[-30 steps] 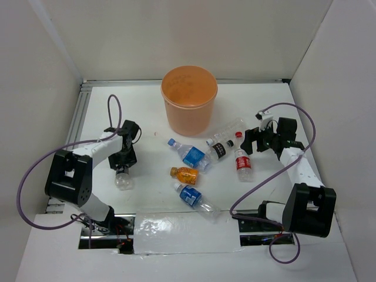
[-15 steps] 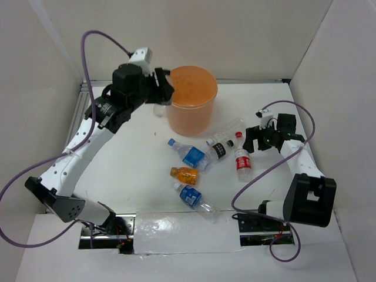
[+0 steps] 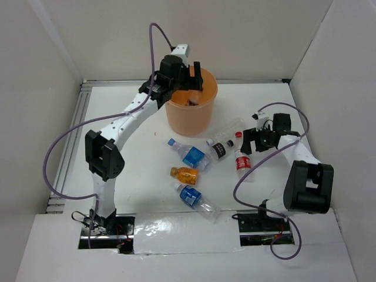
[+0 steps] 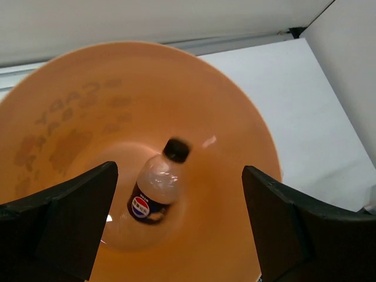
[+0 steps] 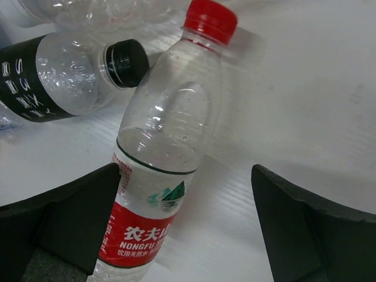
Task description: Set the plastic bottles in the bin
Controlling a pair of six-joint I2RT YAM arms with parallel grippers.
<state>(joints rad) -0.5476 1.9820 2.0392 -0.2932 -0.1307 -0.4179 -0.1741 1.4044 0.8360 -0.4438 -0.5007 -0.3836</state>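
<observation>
The left gripper (image 3: 189,75) hung open over the bin (image 3: 189,120), one bottle (image 4: 154,191) lying inside. The right gripper (image 5: 185,229), also open (empty), bracketed the red-capped bottle (image 5: 167,153) on the table; an off-centre squeeze could roll it away.

left wrist view: the bin (image 4: 247,135) runs off the left and bottom edges; the lettering (image 4: 76,103) on its wall is too blurred to read. the bottle in the bin (image 4: 154,189) is blurred, but its Pepsi logo is recognisable. right wrist view: the red-label bottle (image 5: 158,176) loses its base at the bottom edge; the black-label bottle (image 5: 59,76) is cut at the left edge, the clear bottle (image 5: 111,12) at the top edge.
</observation>
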